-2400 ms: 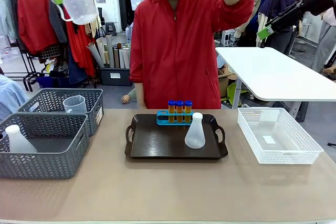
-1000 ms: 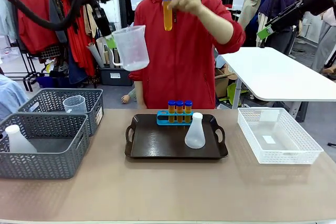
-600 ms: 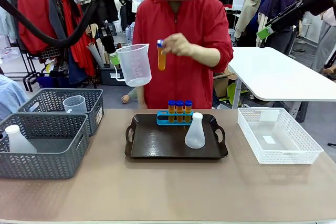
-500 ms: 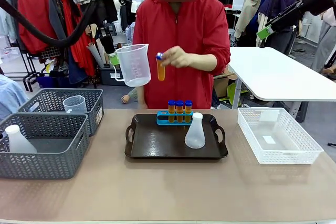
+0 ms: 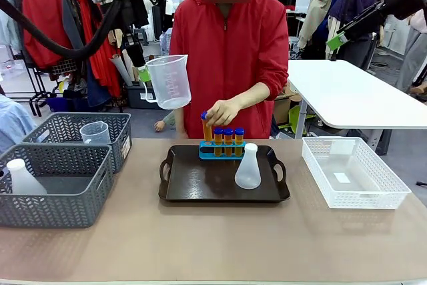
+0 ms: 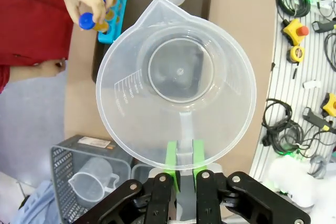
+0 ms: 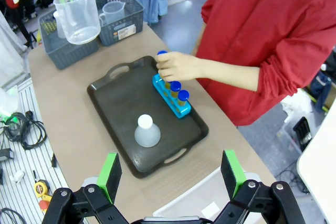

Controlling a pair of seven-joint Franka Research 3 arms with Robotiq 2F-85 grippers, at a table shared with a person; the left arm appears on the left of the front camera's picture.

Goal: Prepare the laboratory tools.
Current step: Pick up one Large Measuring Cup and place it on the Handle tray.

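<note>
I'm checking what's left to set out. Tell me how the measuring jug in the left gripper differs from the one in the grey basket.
The held measuring jug hangs in the air, its handle pinched in the left gripper; the basket jug stands upright in the far grey mesh basket, touched by nothing. The held measuring jug looks the larger of the two. Both are clear, handled and empty.

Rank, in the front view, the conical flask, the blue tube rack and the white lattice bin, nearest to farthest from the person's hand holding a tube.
1. Blue tube rack, just below the person's hand, at the far edge of the tray.
2. Conical flask, on the tray, towards its right.
3. White lattice bin, off the tray, far right.
</note>
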